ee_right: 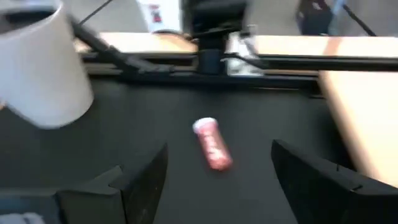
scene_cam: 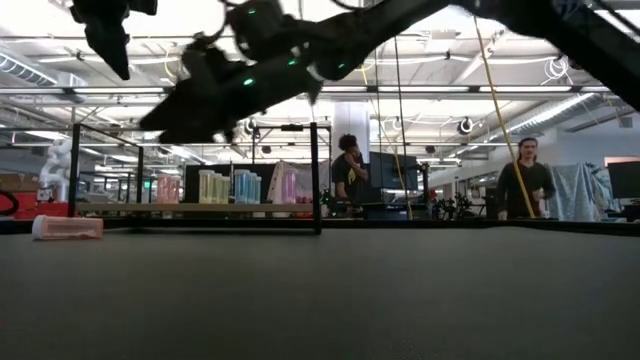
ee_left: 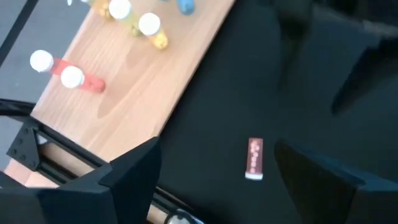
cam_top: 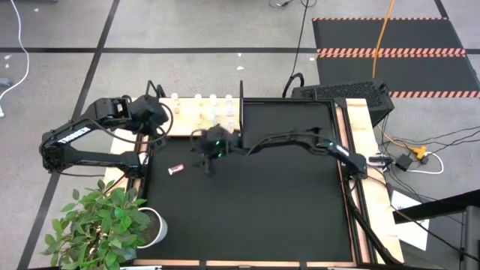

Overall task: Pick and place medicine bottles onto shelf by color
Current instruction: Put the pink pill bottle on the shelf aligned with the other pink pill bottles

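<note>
One pink medicine bottle (cam_top: 177, 169) lies on its side on the black mat, also seen in the low view (scene_cam: 67, 227). My right gripper (cam_top: 208, 166) hangs open just to its right; in the right wrist view the pink bottle (ee_right: 212, 144) lies ahead of the open fingers (ee_right: 217, 175). My left gripper (cam_top: 156, 137) is open above the mat's far left corner, and its wrist view shows the same bottle (ee_left: 255, 158). The shelf (cam_top: 196, 114) carries standing pink (ee_left: 69, 73), yellow (ee_left: 146, 28) and blue (ee_left: 185, 6) bottles.
A potted plant in a white pot (cam_top: 112, 217) stands at the mat's near left corner. A thin black upright post (cam_top: 241, 97) rises at the shelf's right end. Two people (scene_cam: 348, 170) stand in the room behind. Bare mat (cam_top: 270, 202) spreads to the right and near side.
</note>
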Motion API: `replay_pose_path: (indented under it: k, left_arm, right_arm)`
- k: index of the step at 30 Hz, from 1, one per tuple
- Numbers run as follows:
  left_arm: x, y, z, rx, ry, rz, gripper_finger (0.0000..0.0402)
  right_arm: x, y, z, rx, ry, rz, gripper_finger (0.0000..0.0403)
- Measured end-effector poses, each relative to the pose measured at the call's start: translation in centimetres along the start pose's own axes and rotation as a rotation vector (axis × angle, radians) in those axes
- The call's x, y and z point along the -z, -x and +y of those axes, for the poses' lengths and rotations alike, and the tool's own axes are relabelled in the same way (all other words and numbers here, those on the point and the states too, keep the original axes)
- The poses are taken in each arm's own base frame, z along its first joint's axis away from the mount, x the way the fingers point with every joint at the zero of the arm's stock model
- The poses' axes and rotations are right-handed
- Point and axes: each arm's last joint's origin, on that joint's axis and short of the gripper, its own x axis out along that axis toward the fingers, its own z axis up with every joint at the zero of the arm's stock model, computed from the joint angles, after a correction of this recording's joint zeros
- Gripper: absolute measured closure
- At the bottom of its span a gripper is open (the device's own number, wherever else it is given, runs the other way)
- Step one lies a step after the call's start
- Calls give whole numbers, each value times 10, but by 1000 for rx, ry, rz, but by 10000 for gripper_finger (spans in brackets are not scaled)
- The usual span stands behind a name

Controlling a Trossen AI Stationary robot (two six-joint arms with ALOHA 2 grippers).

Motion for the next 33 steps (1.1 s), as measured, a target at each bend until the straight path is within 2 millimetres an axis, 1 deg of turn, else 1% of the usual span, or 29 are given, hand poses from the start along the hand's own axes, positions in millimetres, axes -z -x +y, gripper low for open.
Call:
replay_pose_path:
  k: [5, 7, 11, 13, 15, 17, 19, 25, 29, 33]
  left_arm:
    - [1, 0, 0, -1, -8, 10, 90]
    - [1, 0, 0, 0, -7, 9, 90]
    - [0, -1, 0, -1, 8, 16, 90]
    - [1, -1, 0, -1, 26, 23, 90]
    - [1, -1, 0, 5, 37, 24, 90]
    - [1, -1, -1, 17, 49, 25, 90]
    - [1, -1, -1, 18, 55, 25, 90]
    - [1, -1, -1, 18, 71, 24, 90]
    - [1, -1, -1, 18, 71, 23, 90]
    - [1, -1, -1, 19, 71, 24, 90]
  right_arm:
    - [20, -49, 19, -48, 139, -2, 124]
    - [26, -65, 23, -55, 186, -10, 124]
    - [33, -89, 30, -12, 241, -61, 124]
    - [41, -97, 29, 8, 271, -89, 123]
    - [54, -104, 27, 13, 287, -85, 120]
    - [68, -110, 21, 18, 287, -70, 115]
    - [77, -113, 15, 27, 274, -63, 109]
    - [83, -111, -5, 54, 201, -53, 104]
    - [77, -109, -14, 76, 172, -102, 104]
    - [81, -106, -27, 89, 94, -64, 108]
